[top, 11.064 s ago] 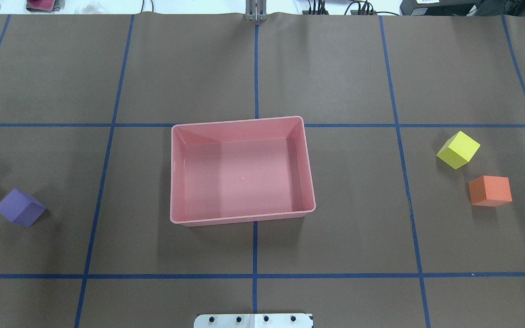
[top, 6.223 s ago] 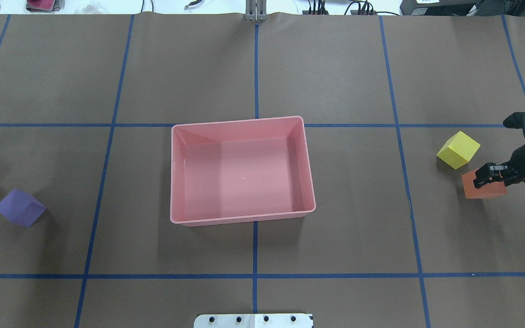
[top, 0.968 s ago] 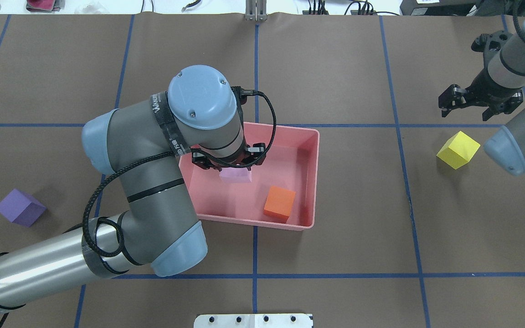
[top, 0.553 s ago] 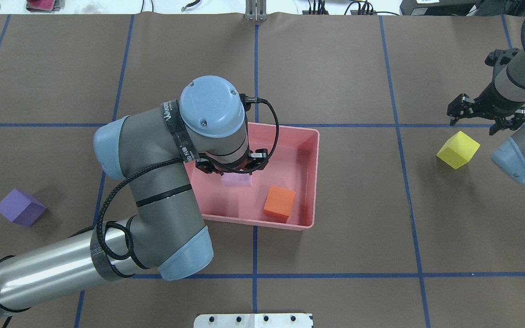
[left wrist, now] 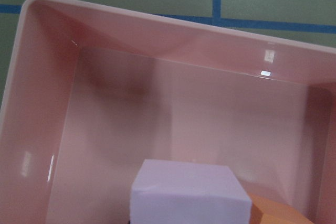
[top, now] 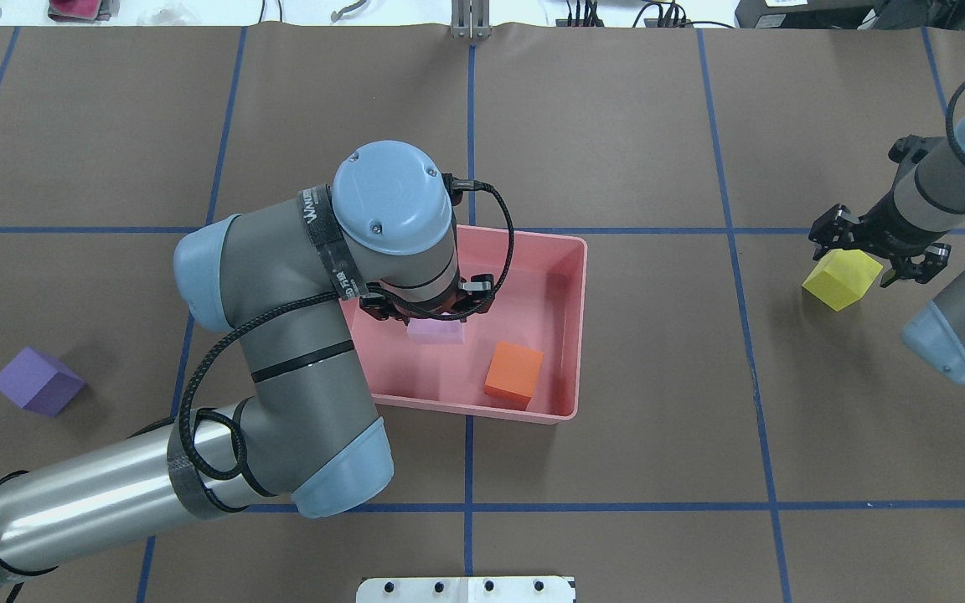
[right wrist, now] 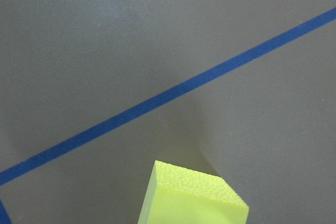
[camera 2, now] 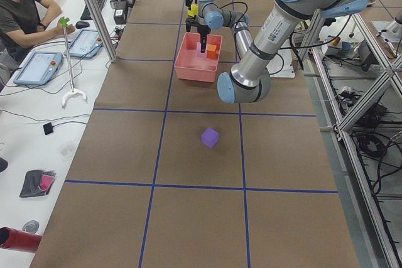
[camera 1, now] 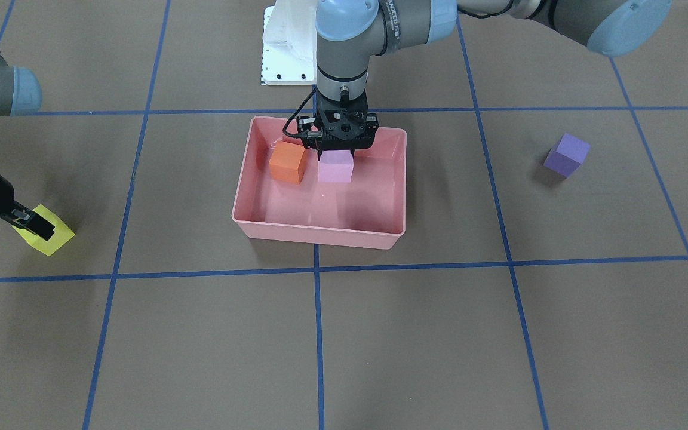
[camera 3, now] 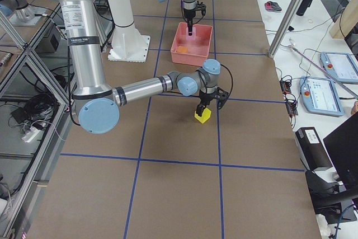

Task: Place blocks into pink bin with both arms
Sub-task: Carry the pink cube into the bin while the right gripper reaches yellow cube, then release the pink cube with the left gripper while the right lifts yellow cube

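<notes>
Left gripper (camera 1: 336, 156) held pink block (camera 1: 335, 171) low inside bin (camera 1: 320, 235), release looked due; right gripper (top: 872, 255), wide over yellow block (top: 838, 286), needed closing.

A table covered in brown paper (top: 616, 126) is split into large rectangles by strips of blue tape (top: 469, 126). Along its long side away from the robot runs a white side bench (camera 2: 31, 123). A person in a dark grey T-shirt (camera 2: 19, 7) sits there, with a light-blue-framed tablet (camera 2: 38, 67) close by and a second tablet (camera 2: 85, 42) just beyond it. A thin white stand with a green top (camera 2: 69, 61) rises between them. A silver aluminium post (camera 2: 94, 10) stands at the bench's edge. Nearer the camera lie a grey cloth with a pink patch (camera 2: 36, 182) and — at the very corner — a red cylinder (camera 2: 19, 241).
</notes>
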